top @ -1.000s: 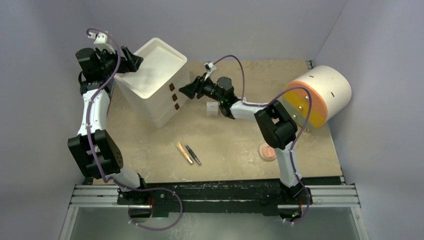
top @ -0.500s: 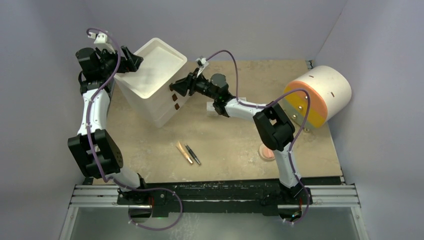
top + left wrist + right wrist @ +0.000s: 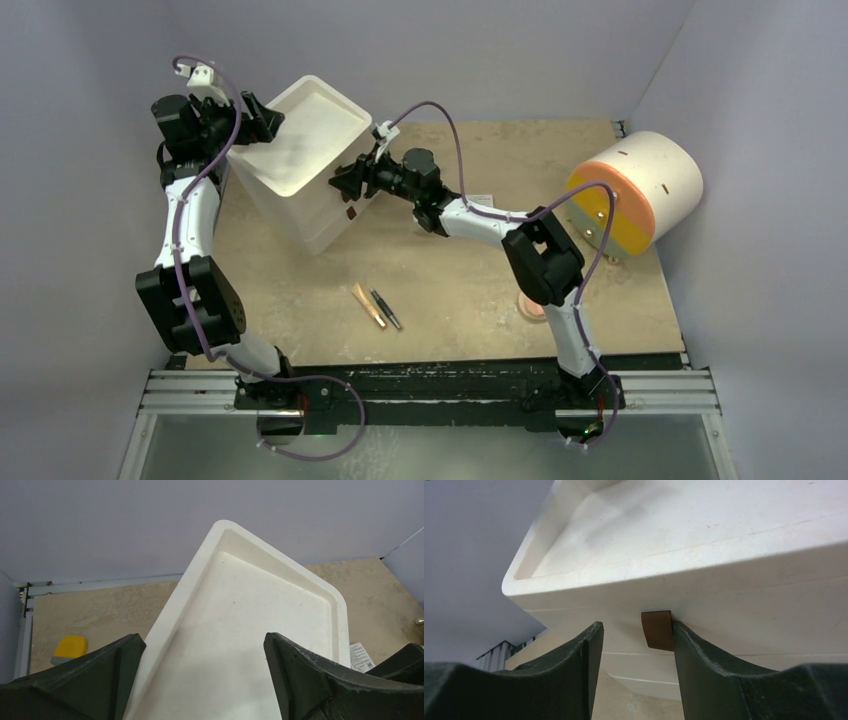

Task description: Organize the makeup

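Right gripper (image 3: 636,635) at the cabinet (image 3: 300,140) front, jaws parted, nothing clamped. The top brown knob (image 3: 657,630) sits between them, hard against one finger with a clear gap to the other. Left gripper (image 3: 202,645) is also spread, straddling the cabinet's top at its far side; whether the fingers touch the walls I cannot tell. No makeup is in either pair of jaws. The two sticks (image 3: 376,306) lie side by side on the table (image 3: 460,290), well back from the right jaws toward the bases. The packet (image 3: 361,656) is flat behind the right wrist, and the compact (image 3: 533,306) is half hidden under that arm. The step looks like opening the top drawer. To do it well, shift sideways so the knob is centred, push in until the pads pass its full depth, close firmly, then draw straight out along the drawer's line. An off-centre pinch would likely slip. The left jaws should brace the cabinet so it does not slide with the pull.
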Robot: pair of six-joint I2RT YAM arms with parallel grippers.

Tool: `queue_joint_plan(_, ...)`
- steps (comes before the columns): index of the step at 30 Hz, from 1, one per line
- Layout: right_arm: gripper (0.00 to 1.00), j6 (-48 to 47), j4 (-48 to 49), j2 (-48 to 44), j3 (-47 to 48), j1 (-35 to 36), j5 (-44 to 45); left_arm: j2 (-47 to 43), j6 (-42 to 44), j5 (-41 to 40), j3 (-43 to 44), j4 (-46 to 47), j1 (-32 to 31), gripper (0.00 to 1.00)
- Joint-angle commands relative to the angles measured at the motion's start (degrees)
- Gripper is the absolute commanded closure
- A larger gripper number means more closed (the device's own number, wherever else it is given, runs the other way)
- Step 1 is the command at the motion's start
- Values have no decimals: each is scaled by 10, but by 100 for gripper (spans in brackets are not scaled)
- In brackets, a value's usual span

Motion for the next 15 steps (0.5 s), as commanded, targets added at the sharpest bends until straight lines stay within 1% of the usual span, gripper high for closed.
queue_joint_plan(1, 45, -59, -20, 5, 37, 20, 39, 9, 7, 5, 17, -28, 0, 2)
queue_joint_plan(4, 53, -75, -29, 7, 43, 26, 52, 9, 9, 3, 18, -32, 0, 2)
queue_joint_plan(10, 81, -86, -42, 13, 52, 31, 61, 10, 10, 0, 18, -32, 1, 2)
queue_joint_plan(13, 99, -89, -49, 14, 56, 31, 66, 12, 10, 0, 19, -33, 0, 2)
queue_joint_plan(15, 100, -93, -52, 12, 55, 30, 70, 14, 10, 0, 20, -34, 1, 2)
